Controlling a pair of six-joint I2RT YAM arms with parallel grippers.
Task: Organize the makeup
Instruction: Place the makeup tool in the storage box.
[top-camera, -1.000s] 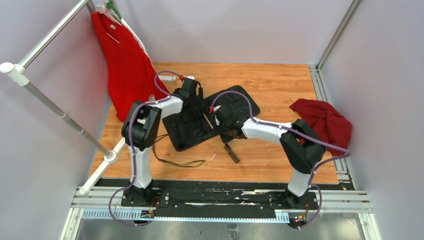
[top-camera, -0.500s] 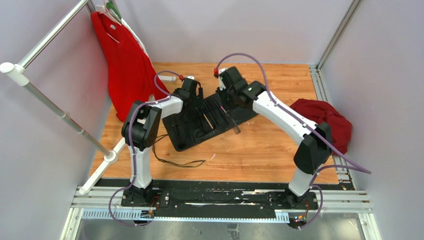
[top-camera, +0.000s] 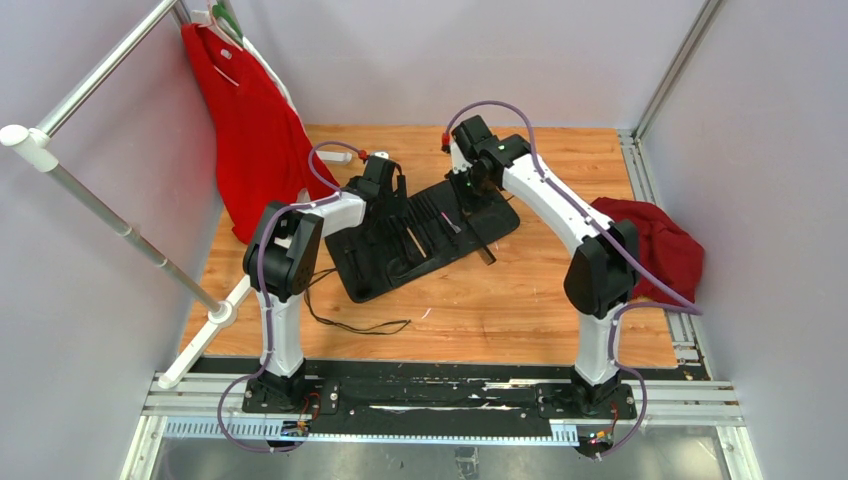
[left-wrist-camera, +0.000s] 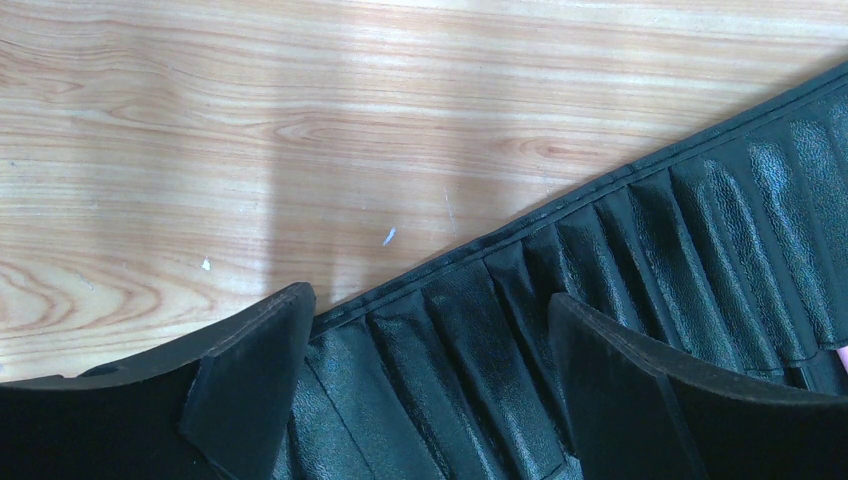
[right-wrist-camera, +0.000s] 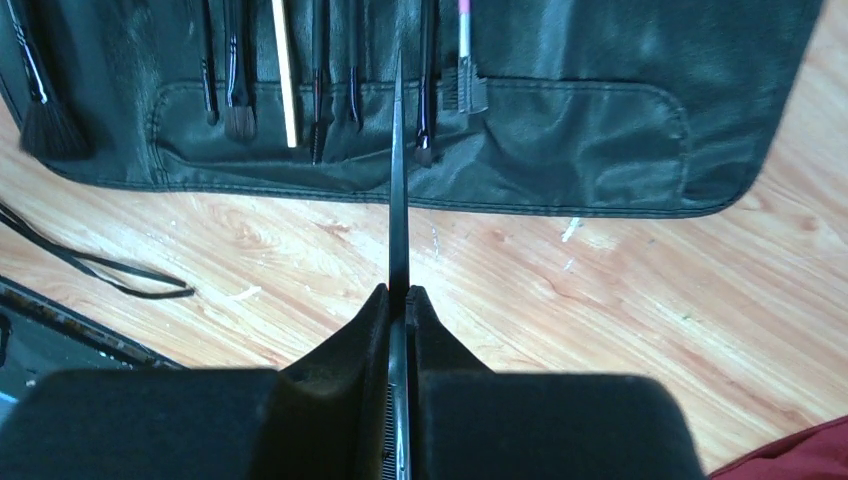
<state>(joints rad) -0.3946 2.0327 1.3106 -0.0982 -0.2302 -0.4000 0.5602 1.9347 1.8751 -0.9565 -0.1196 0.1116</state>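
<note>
Now the right gripper (right-wrist-camera: 400, 298) clamps a thin black tool (right-wrist-camera: 398, 180), tip pointing toward the case (right-wrist-camera: 600, 130).

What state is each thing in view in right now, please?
roll-up case, unrolled, lying flat.
left hand, open over the case's edge.
right hand, shut on a thin black tool.
brushes, seated in the case.
red shirt, hanging.
red cloth, crumpled.
cord, loose.
</note>
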